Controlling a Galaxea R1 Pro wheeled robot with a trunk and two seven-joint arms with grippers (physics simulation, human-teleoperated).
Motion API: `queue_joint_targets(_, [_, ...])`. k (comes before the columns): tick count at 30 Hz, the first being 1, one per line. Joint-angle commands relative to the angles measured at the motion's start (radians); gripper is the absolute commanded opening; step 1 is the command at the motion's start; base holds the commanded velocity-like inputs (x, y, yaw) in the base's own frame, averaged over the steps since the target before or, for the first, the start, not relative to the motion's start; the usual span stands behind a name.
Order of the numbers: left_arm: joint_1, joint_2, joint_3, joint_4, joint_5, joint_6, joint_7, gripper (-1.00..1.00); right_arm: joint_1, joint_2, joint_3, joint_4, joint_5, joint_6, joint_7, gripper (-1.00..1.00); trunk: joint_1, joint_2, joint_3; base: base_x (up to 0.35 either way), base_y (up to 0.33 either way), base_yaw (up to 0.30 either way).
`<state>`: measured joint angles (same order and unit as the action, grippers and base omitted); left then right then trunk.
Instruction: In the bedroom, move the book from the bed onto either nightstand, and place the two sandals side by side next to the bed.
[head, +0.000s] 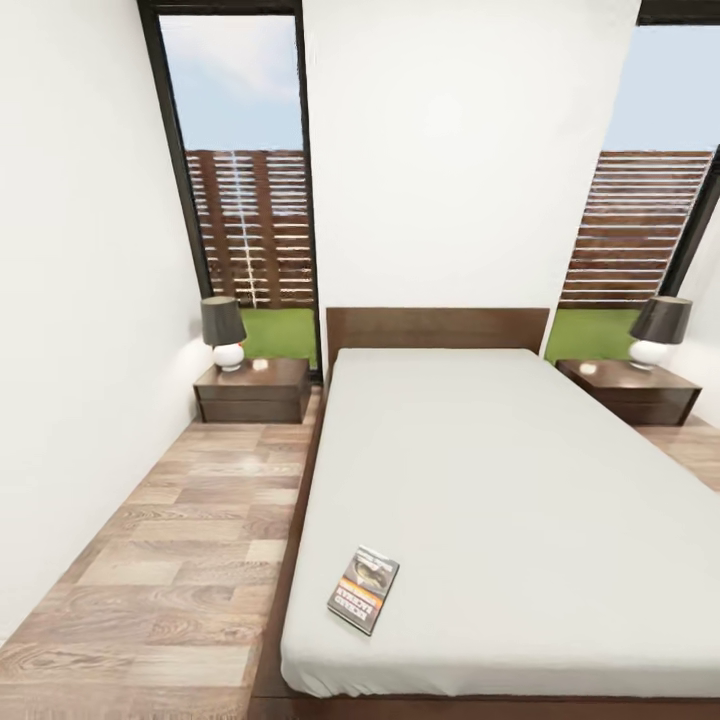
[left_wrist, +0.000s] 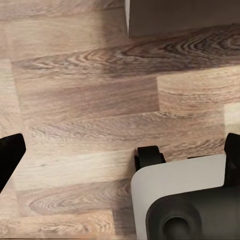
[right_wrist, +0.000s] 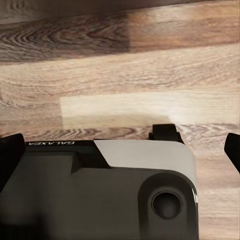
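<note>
Still, with both arms' fingers spread wide and empty over the floor (left_wrist: 90, 100), reaching for the book (head: 363, 589) near the bed (head: 500, 480) corner risks nudging it off the mattress edge.

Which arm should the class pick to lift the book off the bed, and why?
Probably left: the book lies near the bed's left edge, beside open floor on the robot's left.

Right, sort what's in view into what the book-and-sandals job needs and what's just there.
Job things:
book, lying near the foot corner of the bed
bed
left nightstand
right nightstand

Just there:
left lamp
right lamp
windows with fence and grass
plank floor
</note>
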<state>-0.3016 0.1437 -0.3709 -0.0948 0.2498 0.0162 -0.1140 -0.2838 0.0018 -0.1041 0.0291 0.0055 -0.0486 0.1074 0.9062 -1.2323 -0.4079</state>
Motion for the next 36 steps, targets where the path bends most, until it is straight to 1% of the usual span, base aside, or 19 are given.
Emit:
queue_joint_targets(1, [-0.001,0.001,-0.008,0.000,0.010,0.002,-0.003,1.00,-0.001,0.000,-0.008,0.003,0.000,-0.005,0.003,1.00,0.000,-0.001,-0.002,0.007,-0.001,0.236])
queue_joint_targets(12, [-0.001,0.001,-0.008,0.000,0.010,0.002,-0.003,1.00,-0.002,0.000,-0.007,0.003,0.001,-0.005,0.003,1.00,0.000,-0.001,-0.011,0.005,0.000,0.241])
queue_joint_targets(19, [-0.001,0.001,-0.008,0.000,0.011,0.002,-0.003,1.00,-0.002,0.002,-0.008,0.004,0.001,-0.005,0.003,1.00,0.000,-0.001,-0.014,0.139,0.000,0.113])
queue_joint_targets(27, [-0.001,0.001,-0.009,-0.001,0.010,0.001,-0.003,1.00,-0.002,0.003,-0.008,0.003,0.000,-0.005,0.003,1.00,0.000,-0.001,-0.015,0.231,0.000,0.008])
queue_joint_targets(36, [-0.001,0.001,-0.009,-0.001,0.010,0.001,-0.003,1.00,-0.001,0.003,-0.008,0.004,-0.001,-0.005,0.003,1.00,0.000,-0.001,-0.015,0.214,0.000,-0.181])
